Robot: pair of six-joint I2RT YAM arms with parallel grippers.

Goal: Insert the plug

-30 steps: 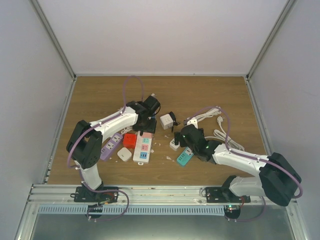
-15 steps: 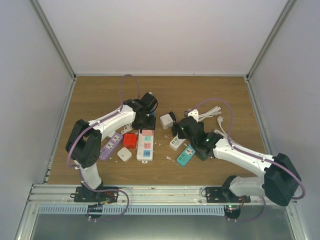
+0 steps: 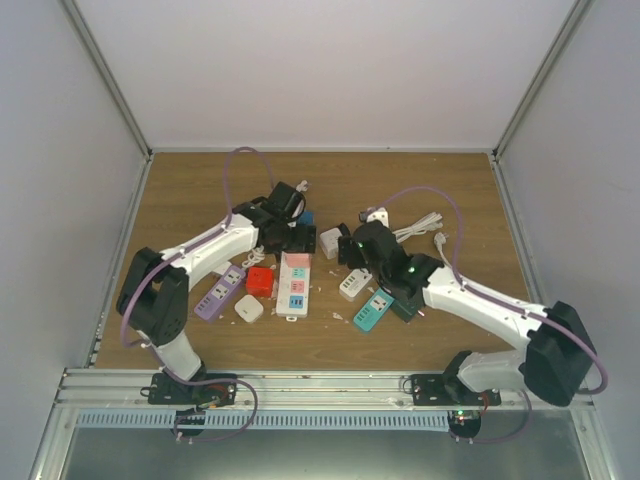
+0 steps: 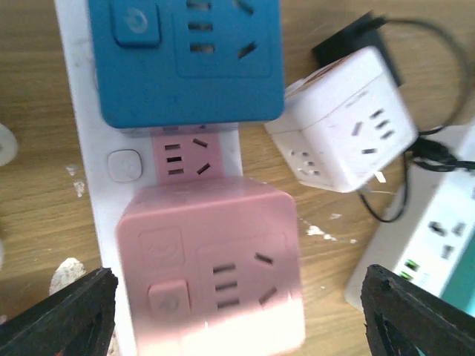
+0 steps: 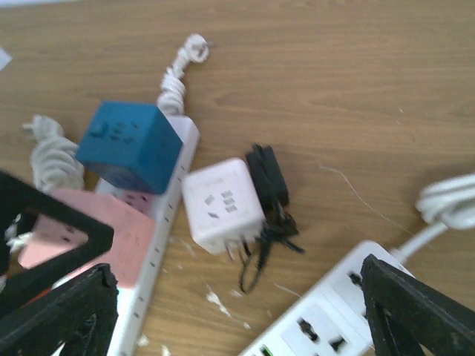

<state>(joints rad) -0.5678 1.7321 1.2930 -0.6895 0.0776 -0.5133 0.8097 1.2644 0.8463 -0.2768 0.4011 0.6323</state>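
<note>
Near edge: a teal strip [image 3: 371,311] sits low and right of centre in the overhead view. A small white cube [image 3: 249,309] and a purple strip [image 3: 218,292] lie low left, with a red cube [image 3: 260,281] just above them.
Socket strip: the long white power strip [image 3: 293,290] runs up the middle of the overhead view, and its far end goes under the left gripper [image 4: 237,315].
Left gripper: jaws spread wide with nothing clamped. Its fingertips [image 4: 59,311] fill the two bottom corners of the left wrist view.
Pink plug: the pink cube plug [image 4: 211,267] is seated on the white strip at lower centre of the left wrist view. It sits right between those spread fingertips, which stand wider than the plug.
Blue cube: the blue cube [image 4: 185,59] is on the same strip at the top of that frame, with one bare socket between it and the pink plug.
Right gripper: the right gripper [image 5: 237,319] is wide open and empty. The pink plug is off at the left edge of its view, well clear of its fingers.
White adapter: the white cube adapter [image 5: 223,204] is at centre frame, with a black cord [image 5: 267,185] touching its right side.
Far side: white cables [image 3: 420,228] lie coiled at upper right of the overhead view.
</note>
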